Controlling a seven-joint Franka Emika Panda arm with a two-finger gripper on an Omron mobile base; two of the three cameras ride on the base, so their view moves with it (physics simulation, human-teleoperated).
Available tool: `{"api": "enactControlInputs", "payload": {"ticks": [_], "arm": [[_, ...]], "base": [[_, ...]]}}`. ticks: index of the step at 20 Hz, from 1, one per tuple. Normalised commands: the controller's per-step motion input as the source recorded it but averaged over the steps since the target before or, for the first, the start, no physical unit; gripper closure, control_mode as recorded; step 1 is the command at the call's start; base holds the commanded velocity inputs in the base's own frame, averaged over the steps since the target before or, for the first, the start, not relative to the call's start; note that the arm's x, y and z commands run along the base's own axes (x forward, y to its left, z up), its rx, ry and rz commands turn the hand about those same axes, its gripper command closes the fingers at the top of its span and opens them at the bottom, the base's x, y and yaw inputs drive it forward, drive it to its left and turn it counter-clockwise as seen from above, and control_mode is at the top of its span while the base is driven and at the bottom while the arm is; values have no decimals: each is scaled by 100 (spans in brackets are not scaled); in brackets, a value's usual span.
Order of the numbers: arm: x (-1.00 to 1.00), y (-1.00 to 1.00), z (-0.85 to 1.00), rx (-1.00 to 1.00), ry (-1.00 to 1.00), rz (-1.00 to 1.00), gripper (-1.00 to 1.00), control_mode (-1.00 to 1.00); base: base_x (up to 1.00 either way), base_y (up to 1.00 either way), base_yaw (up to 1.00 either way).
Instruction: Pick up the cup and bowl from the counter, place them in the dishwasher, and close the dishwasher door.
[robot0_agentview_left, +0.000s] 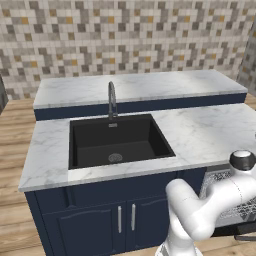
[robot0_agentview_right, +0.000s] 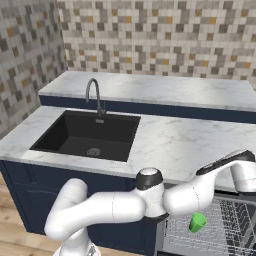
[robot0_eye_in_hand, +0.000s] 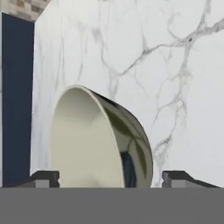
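Jaws spread wide, tips either side of the bowl, apparently not yet pinching. Centre on the rim toward twelve o'clock, then close gently before lifting off the counter.

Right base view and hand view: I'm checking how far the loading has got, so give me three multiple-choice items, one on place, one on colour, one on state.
1. Where is the cup?
A. in the sink
B. on the dishwasher rack
C. on the back ledge

2. What colour are the cabinet doors under the sink?
A. navy
B. white
C. red

3. How do the gripper jaws stand around the bowl?
A. clamped shut
B. apart, either side of it
C. shut above it

B: green cup sits on grey wire rack.
A: dark blue panels.
B: both tips flank the bowl on the counter.
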Motion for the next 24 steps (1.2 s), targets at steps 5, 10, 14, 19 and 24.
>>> {"api": "enactControlInputs", "payload": {"ticks": [5,10,14,19,24], "arm": [[5,-16,-5,1,0,0,100,-100],[0,0,0,4,0,0,100,-100],[-1,9,0,1,0,0,100,-100],[-31,54,0,0,-1,1,100,-100],[-56,90,0,0,-3,3,100,-100]], "base": [[0,0,0],[0,0,0],[0,0,0],[0,0,0],[0,0,0]]}}
